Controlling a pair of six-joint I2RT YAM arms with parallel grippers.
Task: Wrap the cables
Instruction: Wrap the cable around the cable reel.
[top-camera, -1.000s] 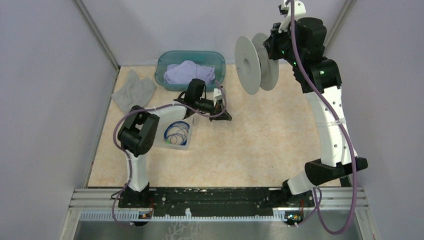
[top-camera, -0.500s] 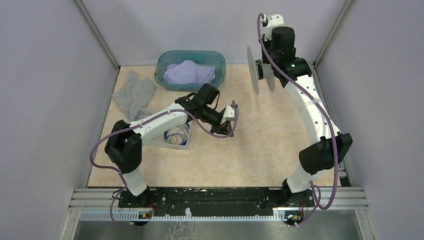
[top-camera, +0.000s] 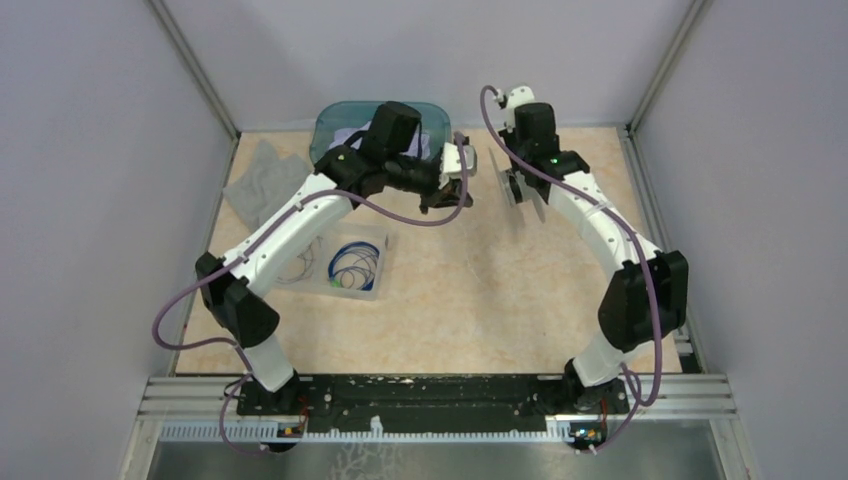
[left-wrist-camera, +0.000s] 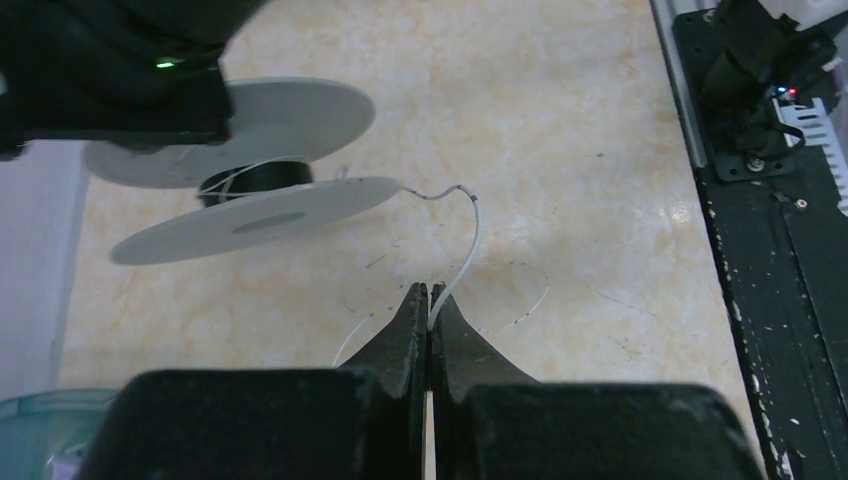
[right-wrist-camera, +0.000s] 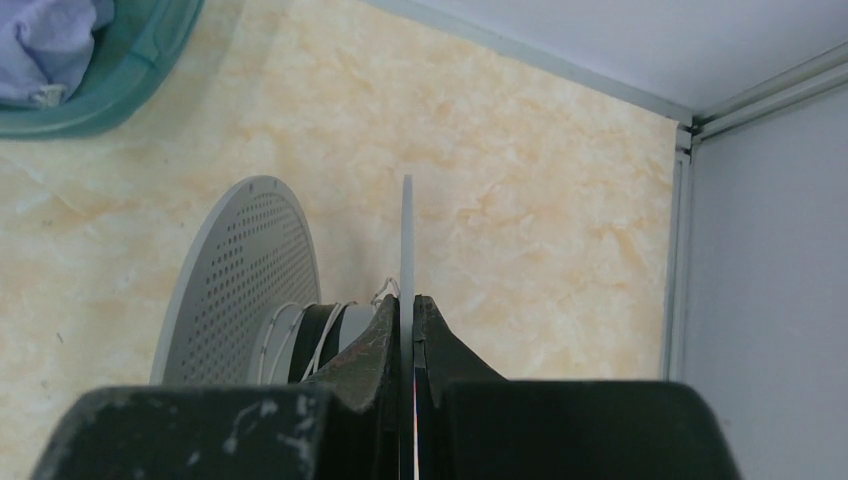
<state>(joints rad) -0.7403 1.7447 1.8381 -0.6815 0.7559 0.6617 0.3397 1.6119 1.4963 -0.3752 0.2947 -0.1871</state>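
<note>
Your left claw (left-wrist-camera: 429, 300) pinches the white cable (left-wrist-camera: 473, 240), which arcs away to the spool (left-wrist-camera: 250, 215) just beyond its tips. Your right claw (right-wrist-camera: 407, 310), clamped on one flange (right-wrist-camera: 407, 230), holds that spool near the far edge of the table (top-camera: 480, 300).

Whitish cable (left-wrist-camera: 476, 235), blue cables (top-camera: 345, 268), pale grey dot-perforated spool (right-wrist-camera: 240, 265), teal bin (right-wrist-camera: 130, 95), beige marbled tabletop (right-wrist-camera: 520, 200).
</note>
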